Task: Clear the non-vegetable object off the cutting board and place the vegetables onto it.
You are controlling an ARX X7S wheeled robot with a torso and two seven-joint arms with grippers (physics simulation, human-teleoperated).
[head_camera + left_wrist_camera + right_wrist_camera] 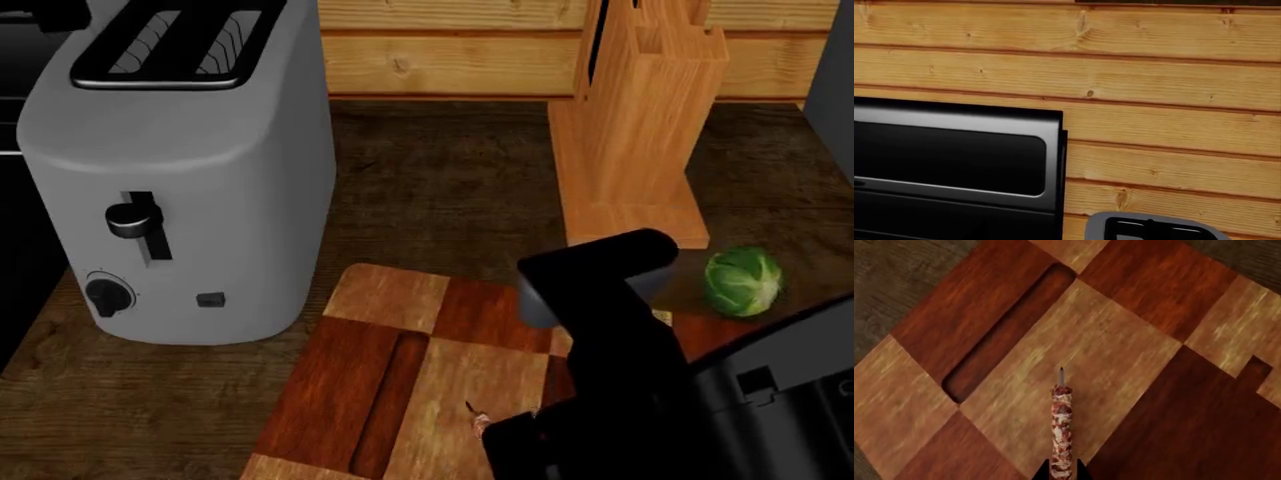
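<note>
The non-vegetable object, a thin mottled pinkish-red skewer-like bit of meat (1061,425), sits between the tips of my right gripper (1061,474), which is shut on it over the patchwork cutting board (1134,335). In the head view the meat (478,420) shows just left of my black right arm (614,340), above the board (360,370). I cannot tell whether it touches the board. The green Brussels sprout (742,283) lies on the dark countertop just behind the board's back right corner. The onion is hidden. My left gripper shows at the bottom of the left wrist view.
A grey toaster (174,170) stands left of the board. An upright light wooden knife block (641,130) stands behind it against the plank wall. The left wrist view shows the plank wall (1154,75), a black appliance (954,165) and the toaster's top (1154,227).
</note>
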